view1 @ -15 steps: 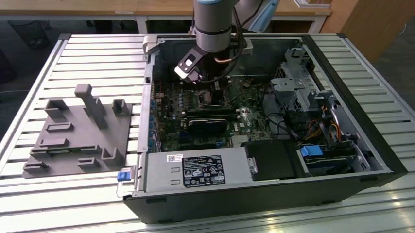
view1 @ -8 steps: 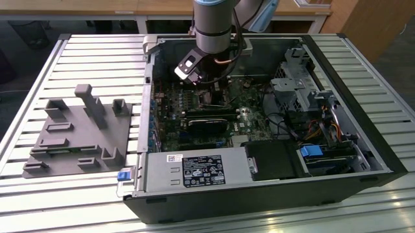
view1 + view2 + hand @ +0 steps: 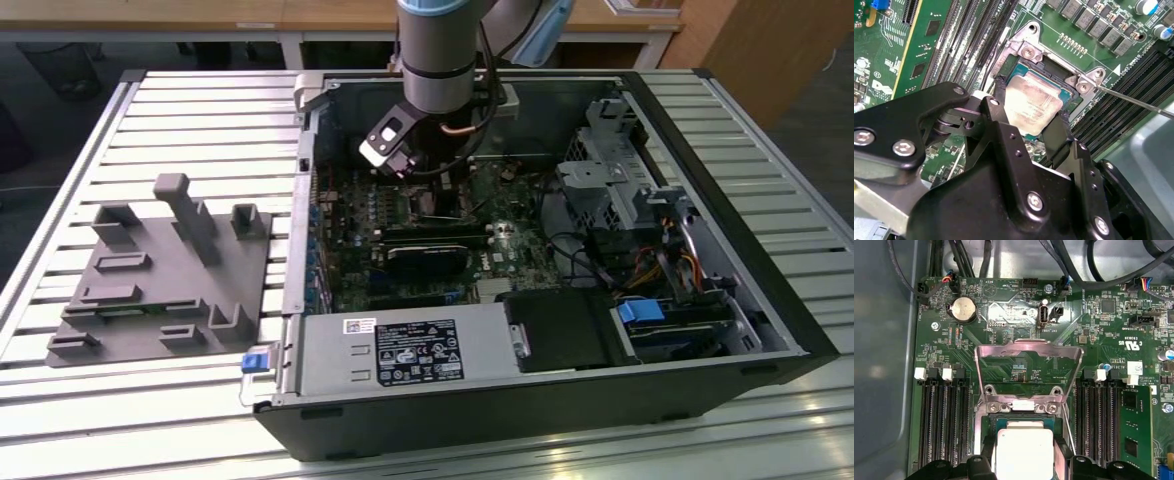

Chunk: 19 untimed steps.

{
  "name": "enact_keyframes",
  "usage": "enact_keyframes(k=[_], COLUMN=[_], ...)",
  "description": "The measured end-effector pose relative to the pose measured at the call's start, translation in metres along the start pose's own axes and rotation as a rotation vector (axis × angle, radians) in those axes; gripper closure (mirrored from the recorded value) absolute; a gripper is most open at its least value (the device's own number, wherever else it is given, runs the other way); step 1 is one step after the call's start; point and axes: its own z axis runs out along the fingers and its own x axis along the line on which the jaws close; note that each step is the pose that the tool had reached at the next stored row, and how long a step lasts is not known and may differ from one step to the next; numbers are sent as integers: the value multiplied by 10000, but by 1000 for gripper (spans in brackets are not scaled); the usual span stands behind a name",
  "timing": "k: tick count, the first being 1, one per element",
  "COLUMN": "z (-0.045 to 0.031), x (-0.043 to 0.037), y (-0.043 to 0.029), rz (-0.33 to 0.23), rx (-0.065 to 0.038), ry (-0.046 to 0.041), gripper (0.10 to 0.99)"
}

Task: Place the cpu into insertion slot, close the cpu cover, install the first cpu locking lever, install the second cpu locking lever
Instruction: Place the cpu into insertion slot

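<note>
A slatted pale metal table (image 3: 174, 110) carries an open black computer case (image 3: 534, 415) across the centre and right of the exterior view, with a green circuit board (image 3: 354, 260) lying inside. The grey robot arm (image 3: 438, 50) hangs from the upper middle of that frame, its black two-fingered hand (image 3: 424, 172) low over the board.

In the first wrist view the thin square silvery cpu cover (image 3: 1029, 347) stands raised open. The small dark insertion slot (image 3: 1021, 418) with its silvery rim lies just beside the cover's hinge.

The hand grasps the small flat square cpu (image 3: 1034, 95), pale silvery-tan on top, by two opposite edges, right at the slot. I cannot tell whether it is fully seated. A thin silvery wire lever (image 3: 1134, 100) stands free.

The placing step looks to be in hand, with the cover and both levers not yet done. Letting go would call for the cpu lying flat and square within the rim.
</note>
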Motion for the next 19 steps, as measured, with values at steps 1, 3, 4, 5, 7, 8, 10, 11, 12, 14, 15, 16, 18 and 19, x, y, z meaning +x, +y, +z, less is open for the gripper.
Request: enact_keyframes(k=[1, 3, 4, 5, 7, 8, 10, 11, 12, 14, 15, 16, 18, 19], z=[1, 2, 2, 3, 3, 4, 6, 6, 6, 6, 6, 6, -1, -12], x=[0, 1, 1, 1, 1, 1, 3, 3, 4, 4, 4, 4, 4, 4], y=[0, 0, 1, 0, 0, 1, 1, 0, 0, 0, 0, 0, 1, 2], rz=[0, 0, 0, 0, 0, 0, 1, 1, 1, 0, 0, 0, 0, 0], rx=[-1, -3, -3, -3, -3, -4, -8, -6, -4, -2, -2, -3, -3, -4], ry=[2, 4, 4, 4, 4, 6, 12, 9, 6, 4, 4, 4, 5, 6], gripper=[545, 545, 545, 545, 545, 545, 533, 471, 471, 471, 471, 471, 471, 471])
